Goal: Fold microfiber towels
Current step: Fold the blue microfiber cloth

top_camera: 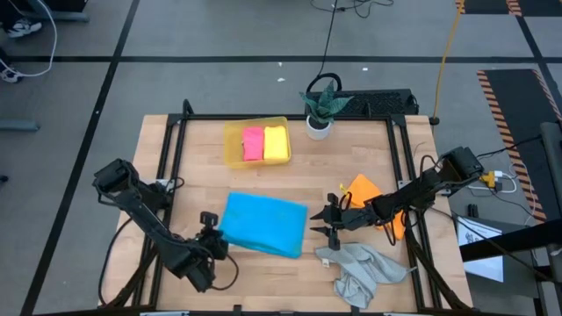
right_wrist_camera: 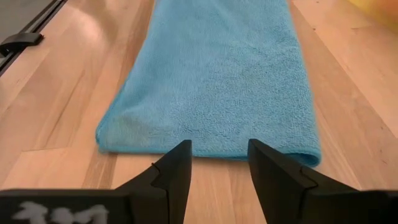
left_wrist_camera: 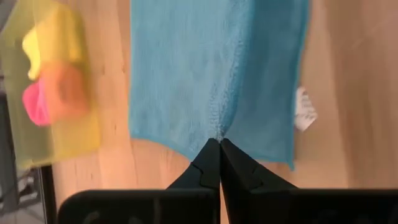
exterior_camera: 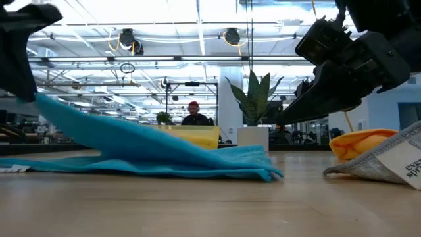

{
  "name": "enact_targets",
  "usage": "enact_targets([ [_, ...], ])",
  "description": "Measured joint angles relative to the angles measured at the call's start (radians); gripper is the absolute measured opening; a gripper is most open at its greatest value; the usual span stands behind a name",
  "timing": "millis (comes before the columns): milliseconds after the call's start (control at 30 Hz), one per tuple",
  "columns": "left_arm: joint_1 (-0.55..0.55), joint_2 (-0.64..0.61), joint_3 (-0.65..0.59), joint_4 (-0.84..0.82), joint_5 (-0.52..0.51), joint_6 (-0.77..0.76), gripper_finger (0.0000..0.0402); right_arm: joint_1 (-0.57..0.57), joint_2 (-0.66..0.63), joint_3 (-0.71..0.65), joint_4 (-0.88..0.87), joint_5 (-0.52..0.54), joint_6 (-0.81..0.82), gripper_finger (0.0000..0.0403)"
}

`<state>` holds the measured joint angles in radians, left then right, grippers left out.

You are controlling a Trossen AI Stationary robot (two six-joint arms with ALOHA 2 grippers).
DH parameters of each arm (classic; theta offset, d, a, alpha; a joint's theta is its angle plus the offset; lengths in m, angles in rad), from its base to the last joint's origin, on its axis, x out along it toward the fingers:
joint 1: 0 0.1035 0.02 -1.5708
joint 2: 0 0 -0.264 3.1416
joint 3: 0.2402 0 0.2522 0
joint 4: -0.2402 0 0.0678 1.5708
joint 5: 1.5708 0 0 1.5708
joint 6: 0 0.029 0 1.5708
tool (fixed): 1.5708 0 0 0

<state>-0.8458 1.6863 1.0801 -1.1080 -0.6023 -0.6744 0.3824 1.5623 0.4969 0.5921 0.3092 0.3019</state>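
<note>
From above, the blue towel (top_camera: 263, 224) lies folded on the wooden table (top_camera: 202, 180), just nearer the front edge than the yellow tray (top_camera: 232, 143). In that tray sit the pink towel (top_camera: 253, 143) and the yellow towel (top_camera: 277, 142) side by side. The left gripper (top_camera: 214, 233) is at the blue towel's left edge, closed on it. The right gripper (top_camera: 327, 219) hangs just off the blue towel's right edge, fingers apart, gripping nothing. Right of the blue towel lies the orange towel (top_camera: 364, 190), partly under the right arm, and the grey towel (top_camera: 364, 268) is crumpled nearer the front edge. A potted plant (top_camera: 321, 107) stands right of the tray

From table height, the blue towel (exterior_camera: 145, 155) slopes up on one side to the left gripper, whose fingertips are in frame, while its other end lies flat. The orange towel (exterior_camera: 362, 143) and a grey towel (exterior_camera: 385, 163) corner show beside it

In the left wrist view, the left gripper (left_wrist_camera: 219, 144) is pinched tight on the blue towel's (left_wrist_camera: 211, 68) edge; the tray (left_wrist_camera: 74, 134) lies beyond

In the right wrist view, the right gripper (right_wrist_camera: 219, 149) is spread open and empty just short of the blue towel's (right_wrist_camera: 217, 74) folded edge
</note>
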Motion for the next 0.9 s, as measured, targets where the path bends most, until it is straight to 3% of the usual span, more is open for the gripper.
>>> enact_targets([
  [233, -0.008, 0.0, -0.084, 0.027, 0.021, -0.07, 0.0002, 0.002, 0.0, 0.0, -0.001, 0.0, 0.0, 0.0148],
  [567, 0.0, 0.0, -0.111, 0.153, 0.046, -0.075, 0.0022, 0.004, 0.0, 0.0, -0.001, 0.0, 0.0, 0.0148],
  [667, 0.013, 0.0, -0.136, 0.208, 0.098, -0.041, 0.0049, 0.004, 0.0, 0.0, -0.001, 0.0, 0.0, 0.0148],
  [800, 0.044, -0.001, -0.142, 0.132, 0.211, -0.032, 0.0104, 0.004, 0.0, 0.0, 0.0, 0.0, 0.0, 0.0148],
  [900, 0.065, -0.019, -0.141, 0.078, 0.236, -0.057, 0.0143, 0.004, 0.0, 0.0, 0.002, -0.003, 0.009, 0.0148],
])
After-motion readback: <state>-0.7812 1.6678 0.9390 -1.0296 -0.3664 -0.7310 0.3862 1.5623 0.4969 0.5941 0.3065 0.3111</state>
